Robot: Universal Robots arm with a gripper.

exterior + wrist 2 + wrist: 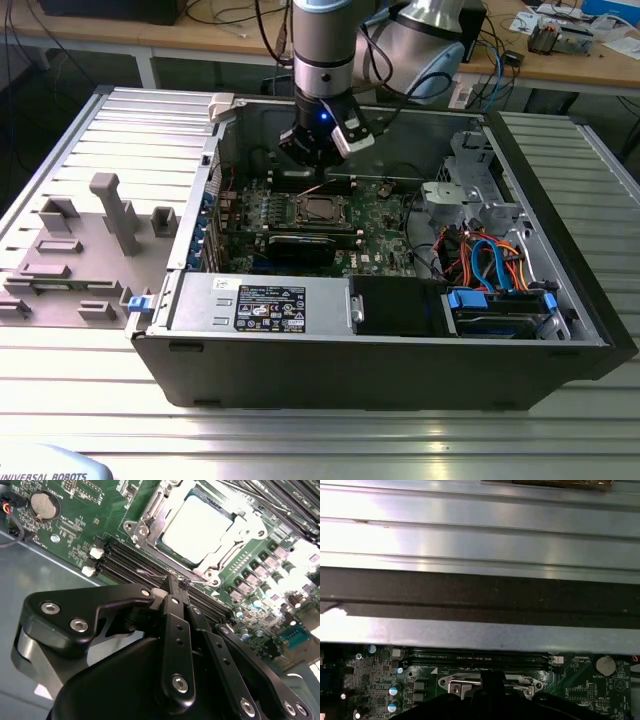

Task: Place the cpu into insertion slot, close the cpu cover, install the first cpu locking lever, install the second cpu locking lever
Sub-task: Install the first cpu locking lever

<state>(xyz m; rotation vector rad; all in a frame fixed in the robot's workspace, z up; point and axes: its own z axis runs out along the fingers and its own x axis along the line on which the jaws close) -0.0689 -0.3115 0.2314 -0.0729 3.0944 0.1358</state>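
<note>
the gripper (181,586) was seen with fingers together, gripping nothing, just beside the slot (150,517) by a thin wire lever (150,573). the cpu (197,527) was seated in the slot, with the cover (250,530) closed around it, mid-board in the open case (560,330).

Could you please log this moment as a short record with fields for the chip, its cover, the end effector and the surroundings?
cpu: seated in the insertion slot, silver top showing
cpu cover: lying down around the chip
end effector: fingers together, tip at a thin wire lever beside the socket
setting: open computer case on a ribbed metal table
</note>
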